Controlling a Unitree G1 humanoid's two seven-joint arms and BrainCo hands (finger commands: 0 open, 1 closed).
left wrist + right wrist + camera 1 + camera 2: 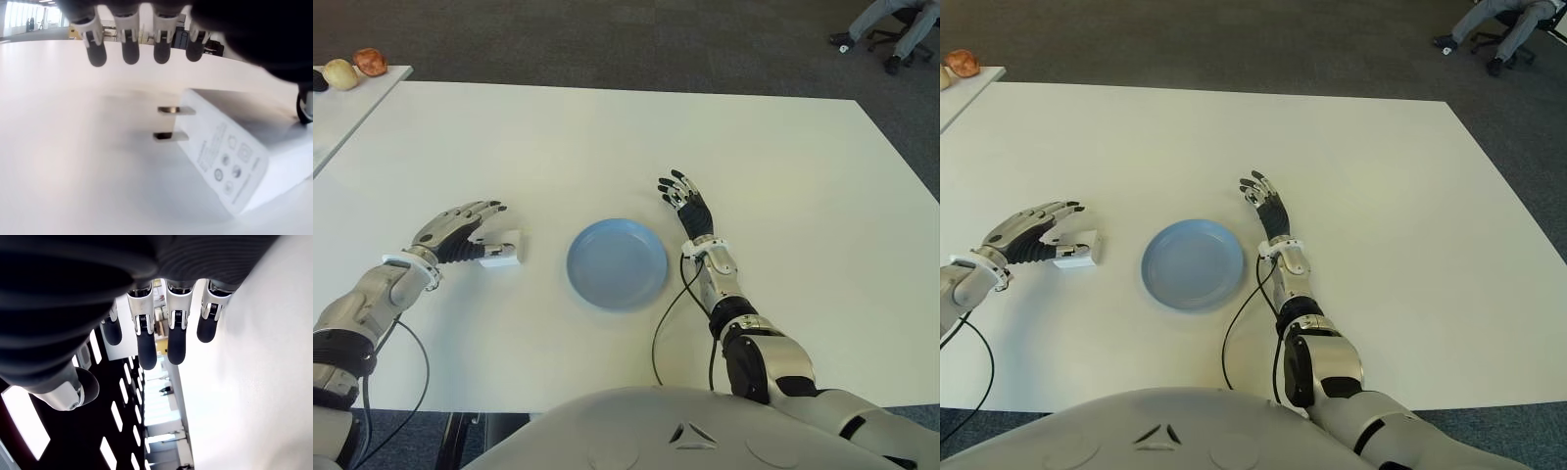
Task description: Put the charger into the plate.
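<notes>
Charger point(501, 251) lies on my worktop point(607, 137) under my left hand point(460, 233), fingers point(129, 49) spread and ungripped, plate point(618, 262) empty, right hand point(686, 205) open beside it.

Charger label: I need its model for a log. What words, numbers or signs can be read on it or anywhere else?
Charger: fine print lines and round certification marks on the face beside the prongs, too blurred to read.
Plate, table, left hand, right hand: no text visible.
</notes>
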